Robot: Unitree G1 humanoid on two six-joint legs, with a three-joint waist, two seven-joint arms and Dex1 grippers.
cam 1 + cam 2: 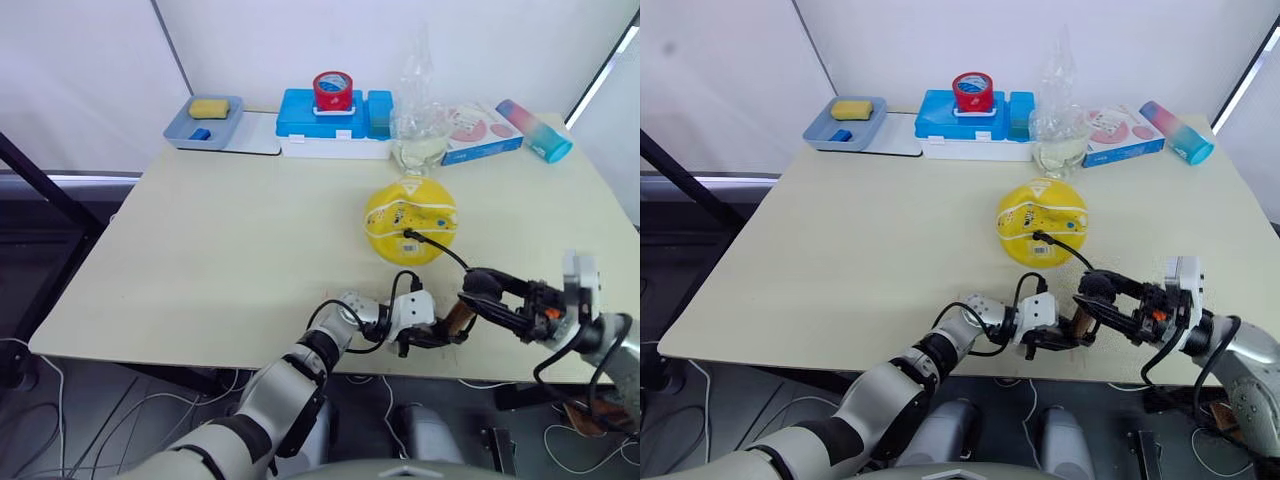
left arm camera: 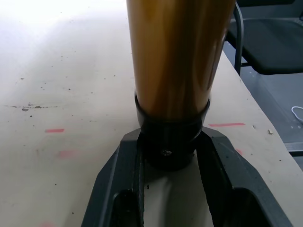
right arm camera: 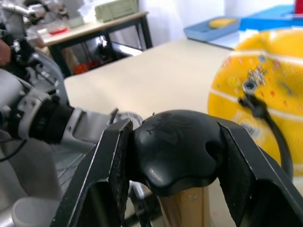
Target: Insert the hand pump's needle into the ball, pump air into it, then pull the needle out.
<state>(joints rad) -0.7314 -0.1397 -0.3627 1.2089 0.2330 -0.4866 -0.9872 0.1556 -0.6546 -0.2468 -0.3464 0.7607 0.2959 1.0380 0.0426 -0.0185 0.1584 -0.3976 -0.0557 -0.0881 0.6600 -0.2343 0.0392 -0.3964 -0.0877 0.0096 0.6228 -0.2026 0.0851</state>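
While both claws grip the hand pump [image 1: 1078, 322], needle (apparently) in ball [image 1: 1042, 222]

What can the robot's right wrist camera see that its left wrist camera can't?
Only the right wrist view shows the yellow ball with the needle in it, the black hose, and the pump's black handle clamped in the right gripper. Only the left wrist view shows the pump's black end cap gripped by the left gripper. Both show the hand pump's copper tube and the table.
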